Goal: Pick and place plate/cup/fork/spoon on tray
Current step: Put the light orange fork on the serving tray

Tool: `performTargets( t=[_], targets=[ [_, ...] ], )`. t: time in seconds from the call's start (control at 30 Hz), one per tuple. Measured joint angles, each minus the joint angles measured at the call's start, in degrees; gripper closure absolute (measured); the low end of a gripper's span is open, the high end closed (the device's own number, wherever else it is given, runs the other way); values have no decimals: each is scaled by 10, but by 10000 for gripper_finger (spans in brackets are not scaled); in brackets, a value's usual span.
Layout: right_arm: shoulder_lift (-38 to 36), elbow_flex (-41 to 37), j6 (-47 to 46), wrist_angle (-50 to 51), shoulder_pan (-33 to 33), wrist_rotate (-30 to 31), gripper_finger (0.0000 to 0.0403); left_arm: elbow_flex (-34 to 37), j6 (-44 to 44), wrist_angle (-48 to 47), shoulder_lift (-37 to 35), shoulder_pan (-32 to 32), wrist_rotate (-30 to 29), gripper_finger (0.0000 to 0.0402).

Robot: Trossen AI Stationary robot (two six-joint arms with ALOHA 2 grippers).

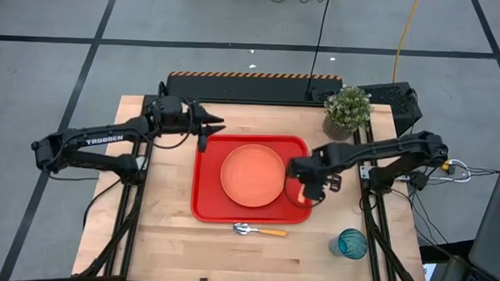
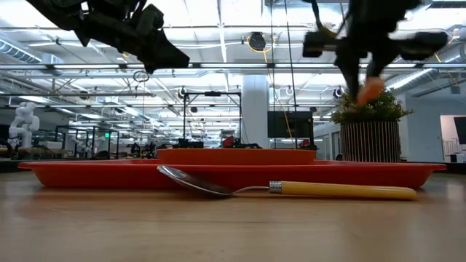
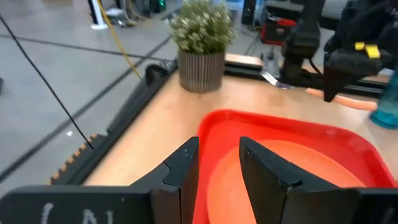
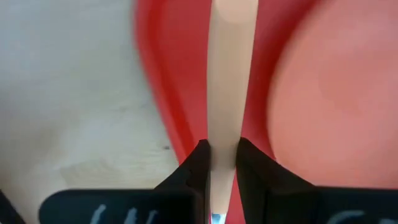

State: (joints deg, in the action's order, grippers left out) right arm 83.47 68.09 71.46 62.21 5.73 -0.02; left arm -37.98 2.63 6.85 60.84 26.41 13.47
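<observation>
**Fork gripped above the tray's right edge**

While the right gripper [image 1: 305,186] hangs over the right end of the tray [image 1: 207,185], its fingers are closed on the orange handle of the fork [image 4: 229,74]. From the right wrist camera the handle runs straight out between the two dark fingers [image 4: 194,163], above the red rim, with the plate to one side and bare wood to the other. At table height the fork shows only as an orange tip under the raised gripper, clear of the tray.

The plate [image 1: 253,174] lies flat in the middle of the tray. The spoon [image 1: 259,231] lies on the table just in front of the tray's near edge, its bowl to the left and its handle to the right, touching nothing else. The cup [image 1: 352,242] stands upright near the front right corner of the table, well apart from the tray.

The left gripper [image 1: 209,126] hovers over the tray's back left corner, its jaws parted and holding nothing. A potted plant [image 1: 347,110] stands at the back right of the table, behind the tray.
</observation>
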Motion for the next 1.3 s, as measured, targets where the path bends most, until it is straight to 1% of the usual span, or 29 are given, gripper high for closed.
performTargets(
  t=[0.07,0.2,0.33,0.47,0.6,0.9,1.3],
  targets=[
    [8,-22,40,-9,15,16,368,0,-4,-8,0,-12,-1,284],
    [20,-58,120,-58,41,75,367,0,-10,9,0,-32,-17,284],
    [27,-64,146,-98,49,75,368,0,-14,28,0,-40,-31,284],
    [27,-64,150,-125,43,70,368,0,-10,40,0,-40,-32,284],
    [37,-67,148,-149,28,44,368,0,2,51,0,-36,-35,284],
    [81,-75,138,-152,11,48,368,0,14,54,0,-16,-34,284],
    [83,-75,138,-158,-9,43,367,0,18,54,0,-12,-34,284]
  ],
)
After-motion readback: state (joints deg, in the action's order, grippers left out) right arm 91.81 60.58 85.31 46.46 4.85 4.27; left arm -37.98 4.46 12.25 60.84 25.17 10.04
